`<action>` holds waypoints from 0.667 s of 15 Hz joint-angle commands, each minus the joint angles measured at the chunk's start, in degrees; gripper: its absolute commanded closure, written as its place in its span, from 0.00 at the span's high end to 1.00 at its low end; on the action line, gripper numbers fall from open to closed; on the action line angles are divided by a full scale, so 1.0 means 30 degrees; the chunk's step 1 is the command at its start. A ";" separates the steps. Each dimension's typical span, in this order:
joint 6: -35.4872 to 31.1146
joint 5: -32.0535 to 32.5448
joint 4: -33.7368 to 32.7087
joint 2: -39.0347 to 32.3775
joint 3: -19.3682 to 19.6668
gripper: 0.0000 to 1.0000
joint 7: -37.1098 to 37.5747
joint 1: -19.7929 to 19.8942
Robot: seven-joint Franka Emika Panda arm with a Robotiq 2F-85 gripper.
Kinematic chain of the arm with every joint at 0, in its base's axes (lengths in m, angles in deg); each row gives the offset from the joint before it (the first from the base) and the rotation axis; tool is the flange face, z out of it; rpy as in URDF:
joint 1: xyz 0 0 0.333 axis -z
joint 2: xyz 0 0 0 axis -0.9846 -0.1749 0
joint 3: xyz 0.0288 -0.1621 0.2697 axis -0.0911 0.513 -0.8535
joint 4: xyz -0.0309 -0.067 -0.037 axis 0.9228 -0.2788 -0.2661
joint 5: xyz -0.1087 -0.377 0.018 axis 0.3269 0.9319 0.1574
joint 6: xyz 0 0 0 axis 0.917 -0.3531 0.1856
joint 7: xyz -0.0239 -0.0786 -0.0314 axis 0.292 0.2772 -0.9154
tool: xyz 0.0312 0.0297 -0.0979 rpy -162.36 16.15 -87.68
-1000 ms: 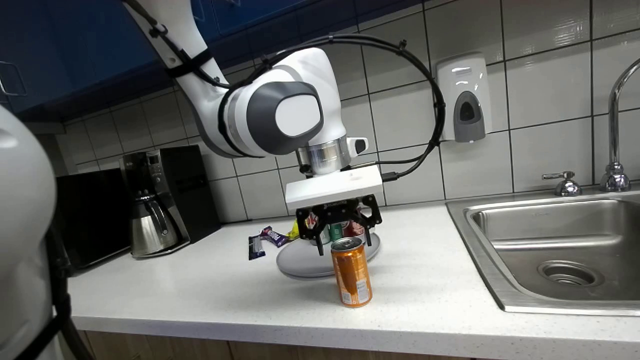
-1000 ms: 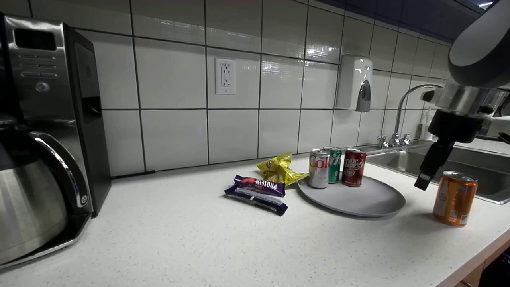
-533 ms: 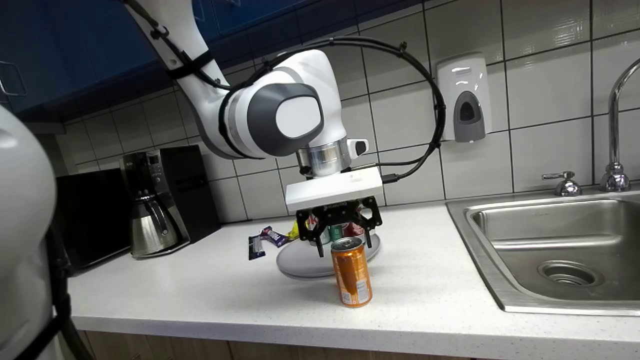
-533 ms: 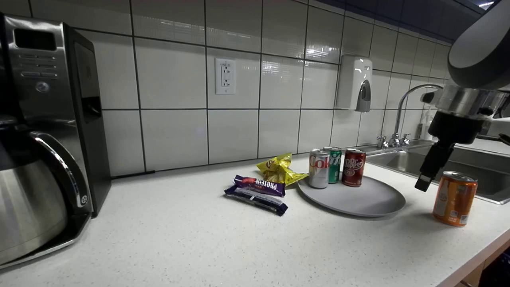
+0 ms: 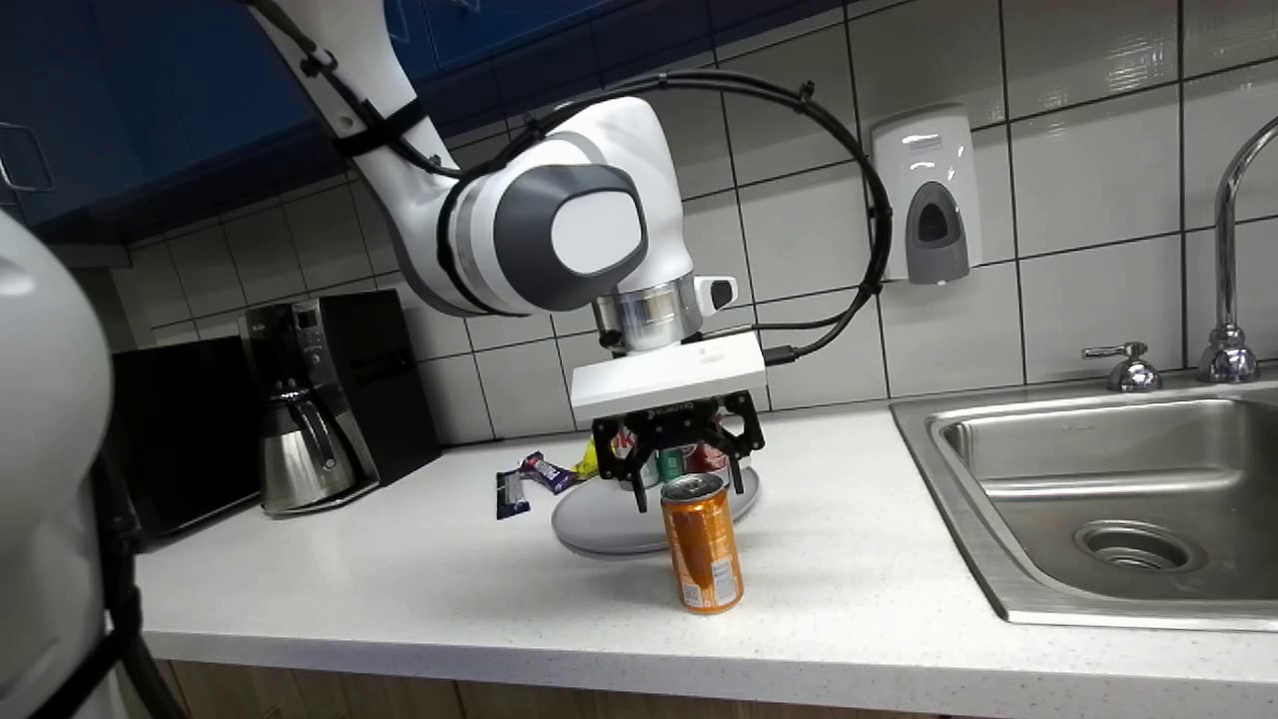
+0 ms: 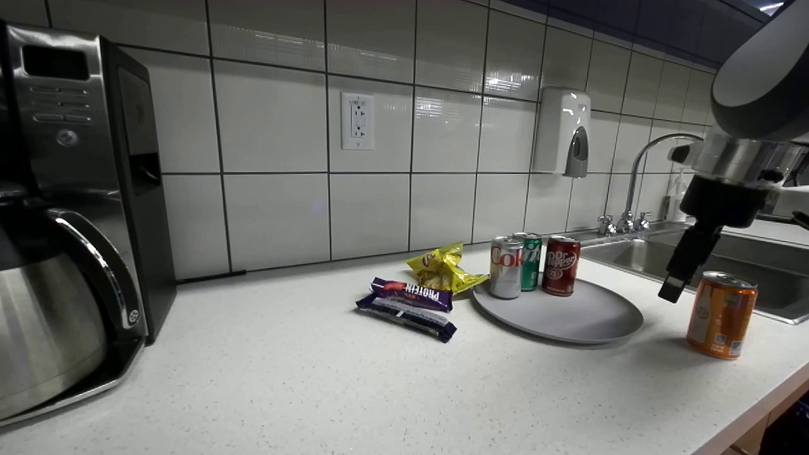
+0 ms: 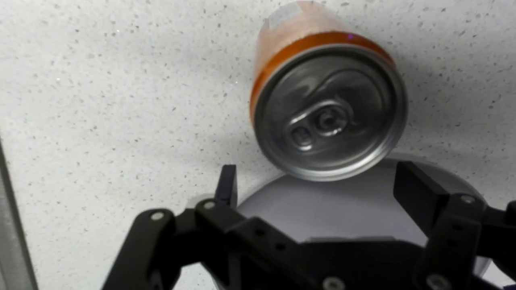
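Observation:
An orange can (image 5: 702, 549) stands upright on the white counter, near its front edge. It also shows in an exterior view (image 6: 722, 319) and from above in the wrist view (image 7: 322, 40). My gripper (image 7: 317, 164) is open and empty, its fingers (image 7: 228, 181) wide apart. In the wrist view the can's silver lid lies just ahead of the gap between the fingertips. In an exterior view the gripper (image 6: 671, 292) points down beside the can, about level with its upper part, apart from it. A grey round plate (image 6: 569, 322) lies behind the can and partly under the gripper.
On the plate stand a silver Coke can (image 6: 505, 275), a green can (image 6: 532, 268) and a dark red Dr Pepper can (image 6: 561, 268). A yellow bag (image 6: 442, 268) and wrapped bars (image 6: 411, 294) lie beside it. A coffee maker (image 5: 349, 389) and a steel sink (image 5: 958, 499) flank the counter.

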 commanded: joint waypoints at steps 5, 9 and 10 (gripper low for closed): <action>0.0629 0.0062 0.0152 0.1517 -0.0033 1.00 0.0241 0.0097; 0.1139 0.0290 0.0143 0.2139 0.0008 1.00 0.0529 0.0156; 0.1471 0.0295 0.0139 0.2341 0.0020 1.00 0.0627 0.0161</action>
